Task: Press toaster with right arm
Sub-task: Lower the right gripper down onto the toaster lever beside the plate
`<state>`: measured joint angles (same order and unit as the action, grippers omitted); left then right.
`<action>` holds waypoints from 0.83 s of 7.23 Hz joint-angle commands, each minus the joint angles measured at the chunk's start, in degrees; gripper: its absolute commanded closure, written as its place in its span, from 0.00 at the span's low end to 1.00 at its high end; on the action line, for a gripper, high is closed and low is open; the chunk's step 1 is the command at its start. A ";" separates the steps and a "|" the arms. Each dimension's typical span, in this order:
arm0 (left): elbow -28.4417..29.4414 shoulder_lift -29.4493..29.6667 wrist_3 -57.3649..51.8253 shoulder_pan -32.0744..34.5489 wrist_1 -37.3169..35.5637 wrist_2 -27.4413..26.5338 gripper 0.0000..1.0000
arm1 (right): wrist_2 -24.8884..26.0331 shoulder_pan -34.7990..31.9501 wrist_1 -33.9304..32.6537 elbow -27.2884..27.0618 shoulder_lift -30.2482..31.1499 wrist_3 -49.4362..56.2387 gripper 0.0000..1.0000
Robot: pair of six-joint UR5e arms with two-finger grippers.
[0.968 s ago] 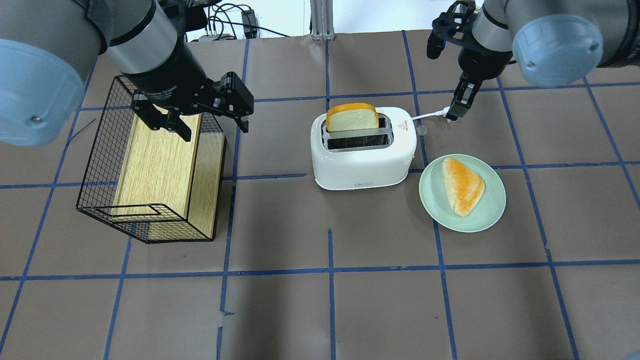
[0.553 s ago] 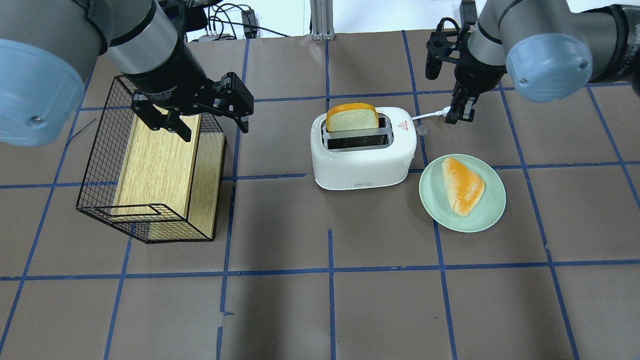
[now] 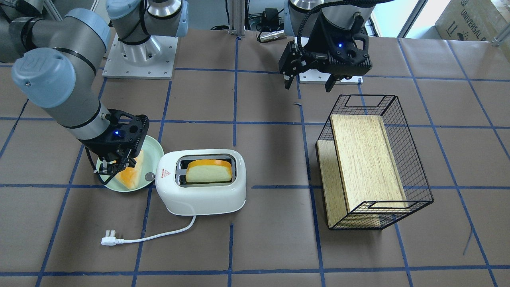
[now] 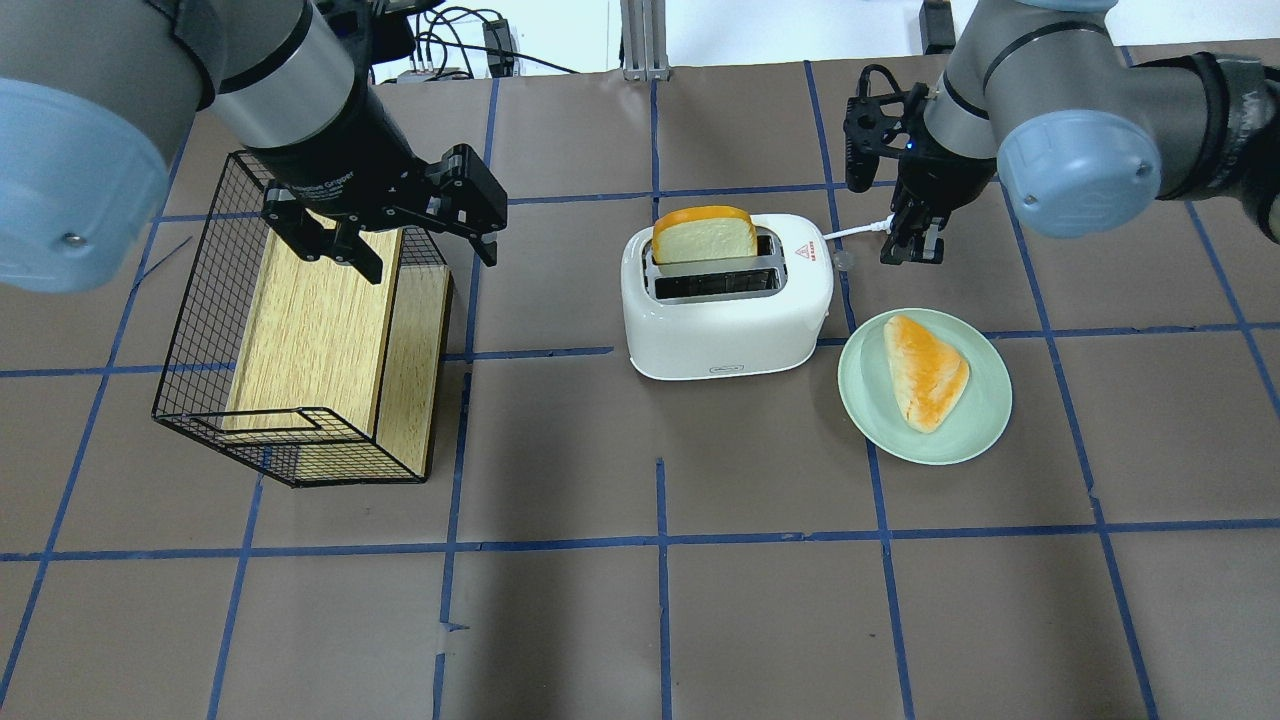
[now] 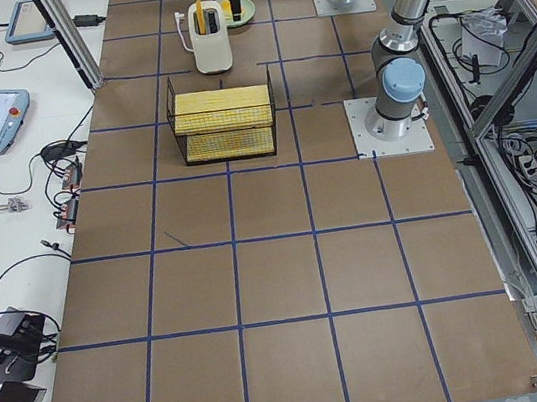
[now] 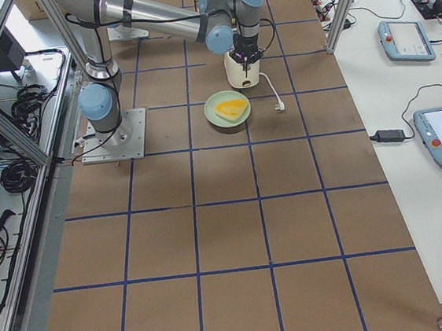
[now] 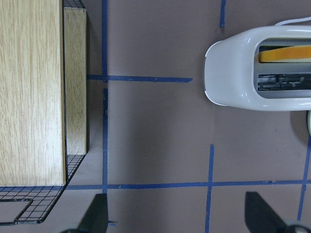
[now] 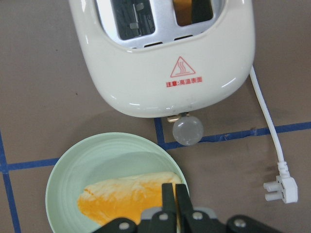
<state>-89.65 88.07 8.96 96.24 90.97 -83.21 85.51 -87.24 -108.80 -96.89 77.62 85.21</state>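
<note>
The right claw point(image 4: 908, 252) had slid nearer the toaster's point(image 4: 725, 310) lever knob point(image 4: 845, 261), fingers pinched together, empty. The toaster sat mid-counter, halfway between the robot's edge and the operators'. Better to centre the closed tips over the knob, then push straight down. The left claw point(image 4: 430, 258) hung open, empty.

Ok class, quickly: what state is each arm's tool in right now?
Left tool: open, holding nothing.
Right tool: shut, holding nothing.
</note>
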 commanded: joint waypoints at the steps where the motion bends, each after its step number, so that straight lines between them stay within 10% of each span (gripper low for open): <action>1: 0.00 0.00 0.00 0.08 0.00 -0.03 0.00 | -2.17 -0.12 -2.28 0.21 -0.19 0.40 0.85; 6: 0.08 0.00 0.00 0.00 0.00 0.06 0.00 | -2.46 0.05 -3.52 -3.48 -2.30 0.05 0.83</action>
<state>-89.64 88.07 8.96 96.25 90.97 -83.22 82.98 -87.29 -112.29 -99.69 75.61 85.37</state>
